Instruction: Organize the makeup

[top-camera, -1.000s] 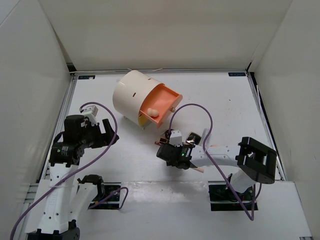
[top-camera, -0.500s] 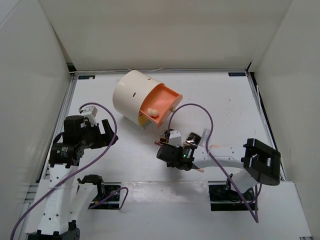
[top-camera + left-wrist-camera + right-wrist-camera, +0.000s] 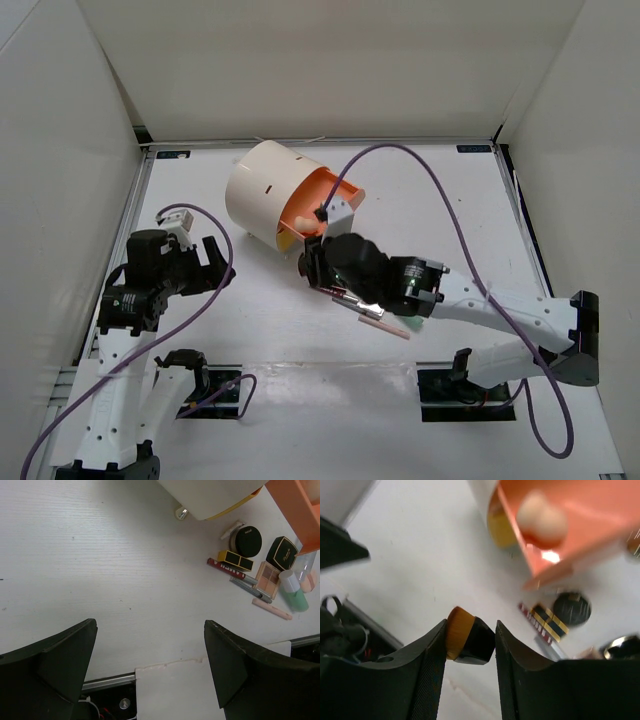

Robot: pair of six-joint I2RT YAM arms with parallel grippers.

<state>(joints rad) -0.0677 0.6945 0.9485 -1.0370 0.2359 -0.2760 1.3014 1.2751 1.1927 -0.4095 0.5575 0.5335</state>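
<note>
Right gripper [image 3: 470, 627]: was clenched on the brush [image 3: 468, 641], which sat between both fingers.
Left gripper [image 3: 150, 627]: stood spread wide, grasping nothing, well apart from the black round compact [image 3: 248, 541].

1. The white table [image 3: 450, 200] carries everything.
2. A cream cylinder [image 3: 262, 192] with an orange drawer rests toward the far side.
3. Near its front, a cluster lies on the tabletop: black round compact [image 3: 248, 541], octagonal black compact [image 3: 282, 553], square palette [image 3: 267, 579], mint tube [image 3: 294, 592], grey pencils [image 3: 250, 587], pink pencil [image 3: 271, 608].
</note>
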